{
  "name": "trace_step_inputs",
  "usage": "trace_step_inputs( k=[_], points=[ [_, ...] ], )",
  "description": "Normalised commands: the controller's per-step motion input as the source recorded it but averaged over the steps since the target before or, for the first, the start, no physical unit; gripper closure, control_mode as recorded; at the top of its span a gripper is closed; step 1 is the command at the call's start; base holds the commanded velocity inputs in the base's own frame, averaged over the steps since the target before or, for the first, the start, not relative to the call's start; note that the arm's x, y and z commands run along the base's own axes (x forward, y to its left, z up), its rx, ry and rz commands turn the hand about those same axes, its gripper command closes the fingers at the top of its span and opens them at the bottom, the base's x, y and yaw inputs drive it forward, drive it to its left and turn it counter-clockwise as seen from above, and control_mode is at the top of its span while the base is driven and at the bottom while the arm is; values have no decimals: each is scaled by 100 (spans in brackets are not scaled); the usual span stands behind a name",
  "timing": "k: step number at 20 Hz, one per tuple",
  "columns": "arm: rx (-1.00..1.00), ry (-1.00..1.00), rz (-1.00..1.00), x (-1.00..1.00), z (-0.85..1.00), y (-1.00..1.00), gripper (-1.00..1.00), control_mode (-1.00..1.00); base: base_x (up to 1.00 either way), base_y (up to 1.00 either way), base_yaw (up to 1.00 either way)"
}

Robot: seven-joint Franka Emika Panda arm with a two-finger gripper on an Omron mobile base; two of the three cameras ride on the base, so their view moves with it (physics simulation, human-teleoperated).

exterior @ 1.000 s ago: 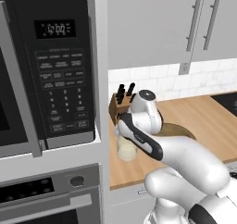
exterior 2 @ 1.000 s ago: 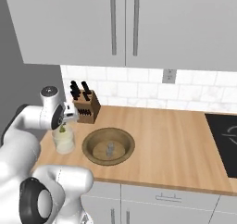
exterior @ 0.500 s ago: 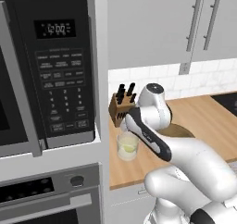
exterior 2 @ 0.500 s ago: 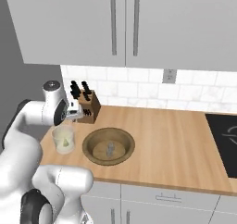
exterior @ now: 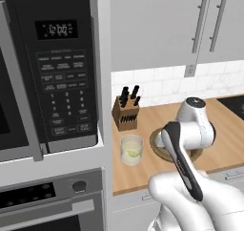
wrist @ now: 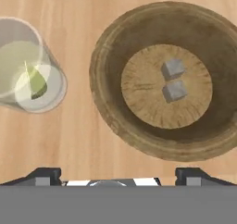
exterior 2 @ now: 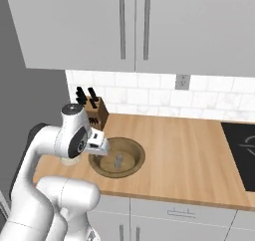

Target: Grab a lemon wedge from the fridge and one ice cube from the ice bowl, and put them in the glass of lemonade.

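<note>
The lemon wedge [wrist: 37,85] sits inside the glass of lemonade [wrist: 28,65] on the wooden counter [exterior 2: 184,150], beside the knife block [exterior: 126,112]. The robot's gripper [wrist: 112,176], fingers spread and empty, hangs above the counter near the ice bowl [wrist: 111,105], which holds what look like two ice cubes [wrist: 173,69].
</note>
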Motion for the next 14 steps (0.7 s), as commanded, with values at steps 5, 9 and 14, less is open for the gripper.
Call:
trace_step_inputs(
  k=[5,9,14],
  points=[
    [0,39,-38,25,-22,-100,-100,-100,0,0,0],
    [0,23,-20,91,-10,-58,-100,-100,0,0,0],
    [-1,4,1,100,0,-3,-100,-100,0,0,0]
  ],
)
